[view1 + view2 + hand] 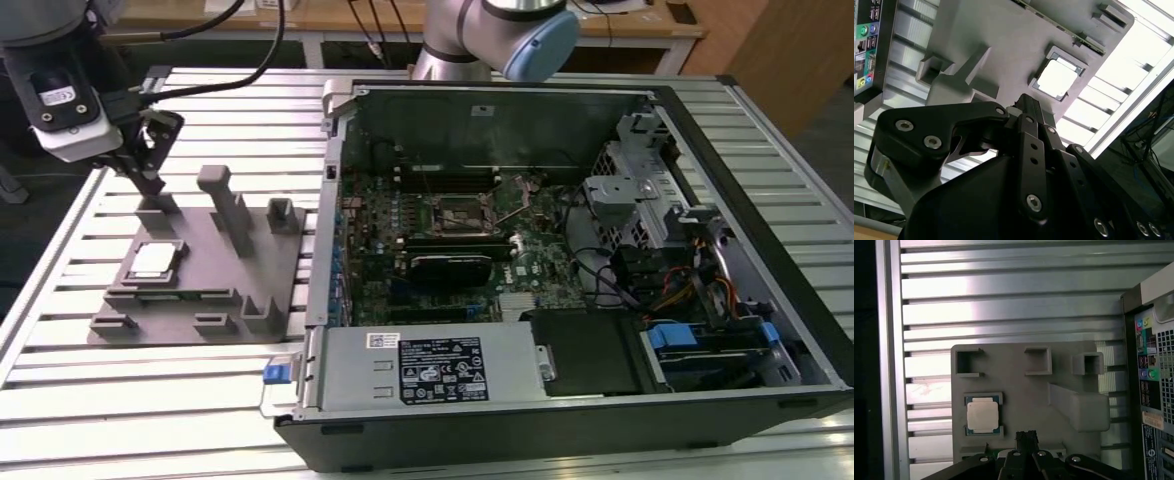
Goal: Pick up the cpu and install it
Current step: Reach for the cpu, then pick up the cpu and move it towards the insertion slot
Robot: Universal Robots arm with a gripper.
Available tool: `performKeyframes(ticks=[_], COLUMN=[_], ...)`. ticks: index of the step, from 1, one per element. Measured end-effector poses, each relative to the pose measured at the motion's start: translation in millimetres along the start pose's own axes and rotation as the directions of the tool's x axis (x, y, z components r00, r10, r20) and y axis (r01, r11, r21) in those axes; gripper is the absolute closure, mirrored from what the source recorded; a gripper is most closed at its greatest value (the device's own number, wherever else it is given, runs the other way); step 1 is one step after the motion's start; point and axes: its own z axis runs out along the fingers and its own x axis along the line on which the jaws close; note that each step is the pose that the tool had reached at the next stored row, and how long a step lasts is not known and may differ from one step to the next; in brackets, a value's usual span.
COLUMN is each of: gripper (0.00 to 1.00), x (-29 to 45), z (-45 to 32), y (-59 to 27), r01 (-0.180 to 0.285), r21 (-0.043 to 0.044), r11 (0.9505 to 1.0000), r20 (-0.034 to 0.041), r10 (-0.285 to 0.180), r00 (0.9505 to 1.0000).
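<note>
**Fingers closed and empty above fixture; cpu waiting in its recess**

Black gripper (1026, 106) linkage is crowding the foreground in both wrist views, and the fingers are tapering to a single tip, so they are reading as closed together with nothing between them.

In the exterior view the gripper (150, 188) is hanging over the far part of the grey fixture plate (200, 270), close beside its upright posts (220, 195). Contact with a post cannot be judged.

The cpu (151, 260) is lying flat in a shallow recess of that plate, on the tabletop (134, 420), at the exterior view's left of the open computer case (574, 425). It is sitting apart from the fingers, on the camera side of them in the exterior view. Being square, it is offering no long axis. Its framed edges are running parallel to the plate's edges in the first wrist view (983, 415).

The motherboard socket (461, 212) is lying well apart, inside the case. Whether its frame is open is hard to make out. Glare is washing out the cpu's top in the second wrist view (1056, 79).
</note>
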Motion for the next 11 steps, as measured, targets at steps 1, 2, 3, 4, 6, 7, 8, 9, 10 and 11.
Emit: performKeyframes(ticks=[1, 2, 3, 4, 6, 7, 8, 9, 10, 11], gripper=[0.89, 0.89, 0.89, 0.89, 0.89, 0.89, 0.89, 0.89, 0.89, 0.89], x=[0.5, 0.8, 1.0, 1.0, 1.0, 1.0, 1.0, 1.0, 1.0, 1.1], z=[1.5, 2.6, 2.9, 2.9, 3.2, 3.4, 3.4, 3.4, 3.5, 3.6], y=[-0.1, -0.2, -0.3, -0.2, -0.2, -0.2, -0.2, -0.2, -0.2, -0.3], r01=[0.0, 0.0, 0.0, 0.0, 0.0, 0.0, 0.0, 0.0, 0.0, 0.0], r21=[0.0, -0.0001, 0.0001, 0.0001, -0.0001, 0.0, 0.0, -0.0001, 0.0, -0.0001], r11=[1.0, 1.0, 1.0, 1.0, 1.0, 1.0, 1.0, 1.0, 1.0, 1.0], r20=[0.0, 0.0001, -0.0001, -0.0001, 0.0001, 0.0, 0.0, 0.0, 0.0, 0.0001], r10=[0.0, 0.0, 0.0, 0.0, 0.0, 0.0, 0.0, 0.0, 0.0, 0.0], r00=[1.0, 1.0, 1.0, 1.0, 1.0, 1.0, 1.0, 1.0, 1.0, 1.0])
